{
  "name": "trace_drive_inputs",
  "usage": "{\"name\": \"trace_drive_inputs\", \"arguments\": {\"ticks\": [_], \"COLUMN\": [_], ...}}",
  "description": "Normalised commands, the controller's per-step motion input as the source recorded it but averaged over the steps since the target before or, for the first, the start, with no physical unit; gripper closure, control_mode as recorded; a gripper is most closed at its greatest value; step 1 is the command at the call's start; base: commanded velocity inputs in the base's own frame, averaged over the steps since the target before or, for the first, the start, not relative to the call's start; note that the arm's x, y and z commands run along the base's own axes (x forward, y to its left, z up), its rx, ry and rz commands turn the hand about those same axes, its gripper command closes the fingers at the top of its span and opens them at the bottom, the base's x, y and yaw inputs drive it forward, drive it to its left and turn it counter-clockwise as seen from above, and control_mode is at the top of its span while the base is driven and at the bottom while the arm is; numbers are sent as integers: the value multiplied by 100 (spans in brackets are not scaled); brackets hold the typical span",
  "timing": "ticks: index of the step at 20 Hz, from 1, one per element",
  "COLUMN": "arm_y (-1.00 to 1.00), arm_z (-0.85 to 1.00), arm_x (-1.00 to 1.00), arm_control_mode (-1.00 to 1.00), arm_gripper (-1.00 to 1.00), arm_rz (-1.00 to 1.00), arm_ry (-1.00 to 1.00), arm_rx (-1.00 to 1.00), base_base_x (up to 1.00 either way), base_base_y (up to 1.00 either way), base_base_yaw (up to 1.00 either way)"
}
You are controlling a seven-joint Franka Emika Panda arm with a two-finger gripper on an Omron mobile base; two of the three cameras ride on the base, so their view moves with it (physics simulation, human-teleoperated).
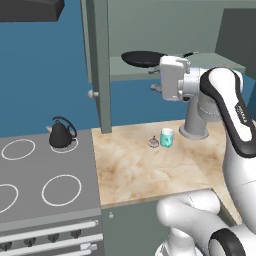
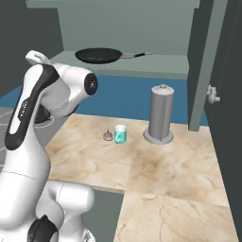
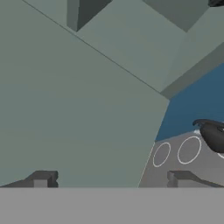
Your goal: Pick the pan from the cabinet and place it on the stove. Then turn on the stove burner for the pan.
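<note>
Cabinet (image 2: pixel 142 66) stood open, door (image 1: pixel 100 65) swung out twd the stove (image 1: pixel 30 200). Pan (image 2: pixel 98 55) sat on the cabinet's bottom shelf, handle pointing right in right base view. My gripper (image 3: pixel 111 179) hung w/ jaws wide apart, nothing betw them, facing the door. Kettle (image 1: pixel 62 134) on a rear ring; paper-towel roll (image 2: pixel 161 113), teal cup (image 2: pixel 120 134) on marble counter (image 2: pixel 156 184).

Even, flat rendered light throughout, sharp to the edges, with only faint soft shadows and no glare.
</note>
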Motion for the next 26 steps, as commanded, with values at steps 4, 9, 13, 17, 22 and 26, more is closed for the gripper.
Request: {"name": "trace_drive_inputs", "arguments": {"ticks": [4, 9, 13, 17, 22, 26], "arm_y": [-52, -46, -57, -63, -64, -55], "arm_z": [24, 18, 16, 10, 3, 0], "arm_x": [51, 47, 44, 43, 44, 49], "arm_control_mode": [-100, -100, -100, -100, -100, -100], "arm_gripper": [-100, -100, -100, -100, -100, -100], "arm_rz": [-5, -13, -14, -14, -14, -17], "arm_ry": [0, 0, 0, 0, 0, 2], "arm_rx": [0, 0, 0, 0, 0, 0], "base_base_x": [0, 0, 0, 0, 0, 0], "base_base_y": [0, 0, 0, 0, 0, 0], "base_base_yaw": [0, 0, 0, 0, 0, 0]}}
